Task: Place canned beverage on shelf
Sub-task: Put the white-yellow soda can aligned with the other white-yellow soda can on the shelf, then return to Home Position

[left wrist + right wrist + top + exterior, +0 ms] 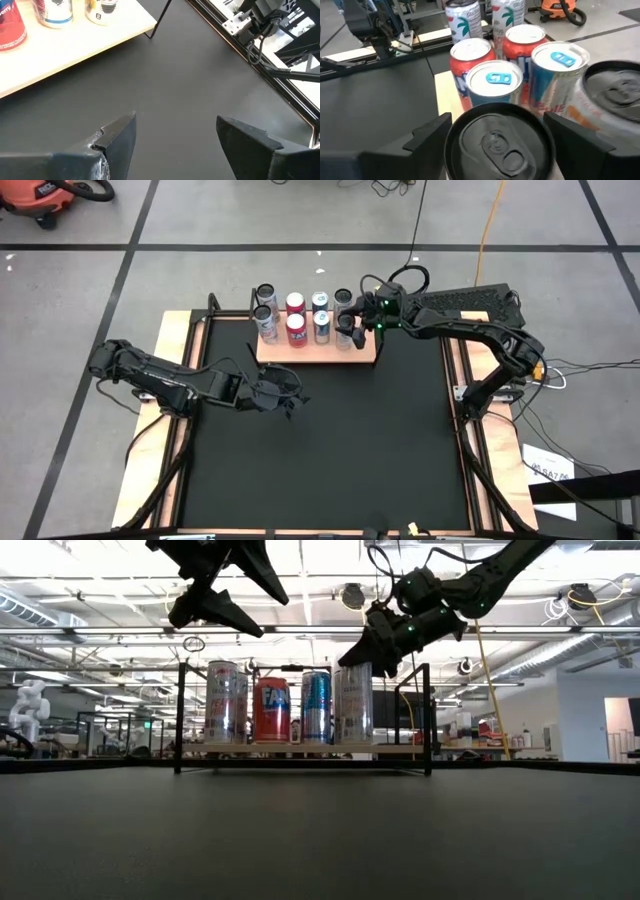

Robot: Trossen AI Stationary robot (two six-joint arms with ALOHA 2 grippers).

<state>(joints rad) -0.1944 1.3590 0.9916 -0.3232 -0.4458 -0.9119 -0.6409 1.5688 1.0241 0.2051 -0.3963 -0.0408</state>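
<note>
The right gripper point(348, 332) hangs over the shelf point(368, 352), its fingers spread wide on either side of a dark-topped can point(497, 142) standing upright at the board's 3 o'clock end. Left gripper point(292, 401) hovers open above the mat point(330, 450).

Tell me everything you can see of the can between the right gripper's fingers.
The dark-topped can stands upright on the light wooden shelf, at its right end, front row, beside a blue-tabbed can. Its lid is dark metal, pull tab unopened. The right gripper straddles its top, fingers either side; contact is unclear.
</note>
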